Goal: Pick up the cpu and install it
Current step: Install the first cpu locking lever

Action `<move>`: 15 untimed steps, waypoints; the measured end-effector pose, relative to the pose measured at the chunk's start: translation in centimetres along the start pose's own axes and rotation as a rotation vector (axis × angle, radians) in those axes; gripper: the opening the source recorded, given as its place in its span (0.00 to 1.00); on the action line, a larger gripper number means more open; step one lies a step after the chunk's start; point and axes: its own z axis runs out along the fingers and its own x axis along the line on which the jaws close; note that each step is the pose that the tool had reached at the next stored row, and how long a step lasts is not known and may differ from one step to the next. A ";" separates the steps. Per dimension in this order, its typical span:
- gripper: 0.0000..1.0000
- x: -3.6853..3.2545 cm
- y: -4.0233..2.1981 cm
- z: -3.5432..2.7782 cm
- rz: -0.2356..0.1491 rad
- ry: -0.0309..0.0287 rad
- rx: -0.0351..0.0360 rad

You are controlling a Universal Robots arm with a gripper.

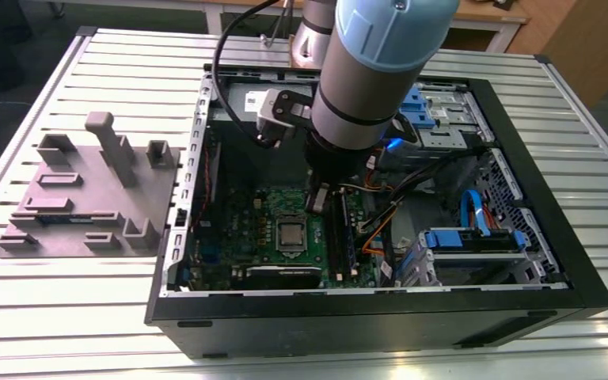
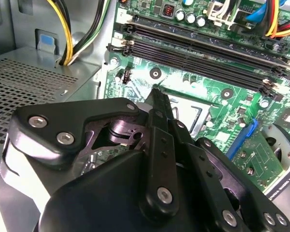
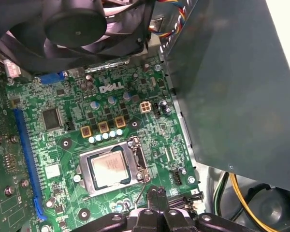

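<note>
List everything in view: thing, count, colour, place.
cpu: 1, silver, in the motherboard socket
motherboard: 1, green, on the case floor
memory slots: black, long, along the motherboard edge
case: 1, black, open, on the slatted table
fixture tray: 1, grey, exterior view's left of the case
fan: 1, black, over the motherboard
arm: 1, blue-grey, reaching into the case
gripper: 1, black, just beside the socket
</note>
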 end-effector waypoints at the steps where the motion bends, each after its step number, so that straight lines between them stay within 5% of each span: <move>1: 0.10 0.00 0.00 0.00 0.000 0.0002 -0.0001; 6: 0.10 0.05 -0.02 -0.01 -0.003 0.0005 -0.0005; 12: 0.10 0.24 -0.08 -0.03 -0.049 0.0059 -0.0062; 15: 0.10 0.31 -0.10 -0.03 -0.059 0.0215 -0.0036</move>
